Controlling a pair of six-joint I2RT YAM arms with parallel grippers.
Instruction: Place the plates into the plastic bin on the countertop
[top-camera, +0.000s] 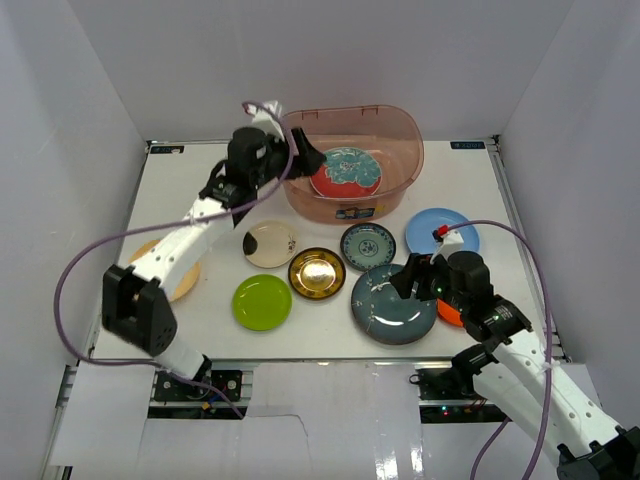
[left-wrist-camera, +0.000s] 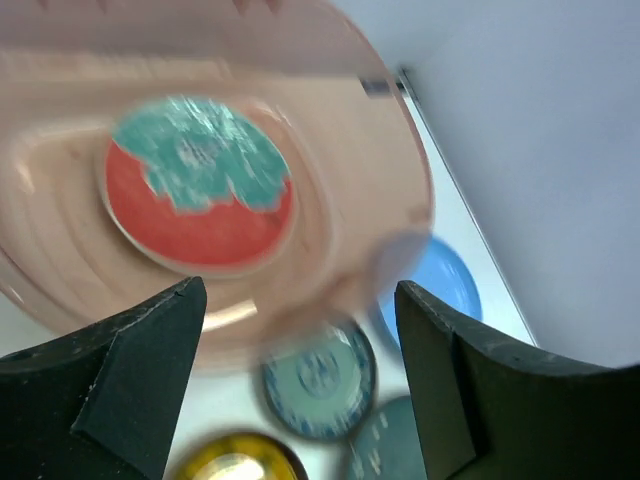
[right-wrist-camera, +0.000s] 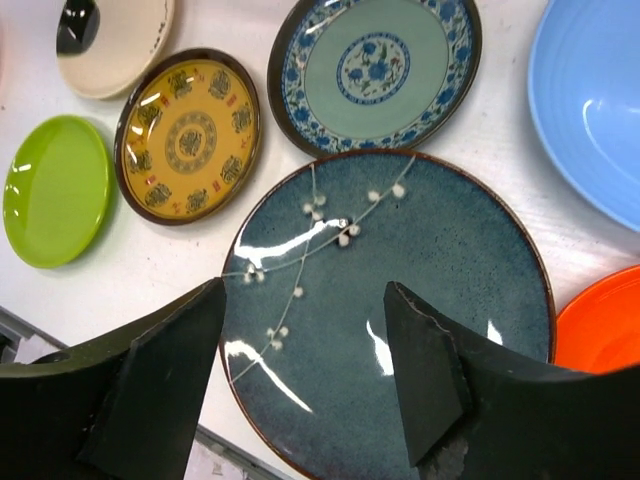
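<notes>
The plastic bin (top-camera: 400, 130) stands at the back of the countertop (top-camera: 470, 185) with a red-teal plate (top-camera: 346, 172) lying inside it. My left gripper (top-camera: 306, 157) is open and empty, hovering over the bin's left rim; in the left wrist view (left-wrist-camera: 298, 300) the red-teal plate (left-wrist-camera: 198, 185) shows in the bin (left-wrist-camera: 395, 190). My right gripper (top-camera: 408, 281) is open and empty just above the dark teal plate (top-camera: 393, 305), which shows between its fingers in the right wrist view (right-wrist-camera: 400, 290). On the countertop lie cream (top-camera: 270, 244), gold (top-camera: 317, 272), lime green (top-camera: 262, 301), grey-blue (top-camera: 368, 246) and light blue (top-camera: 442, 232) plates.
A tan plate (top-camera: 183, 278) lies at the left, partly under my left arm. An orange plate (right-wrist-camera: 600, 325) lies mostly under my right arm. White walls close in the countertop on three sides. Purple cables loop from both arms.
</notes>
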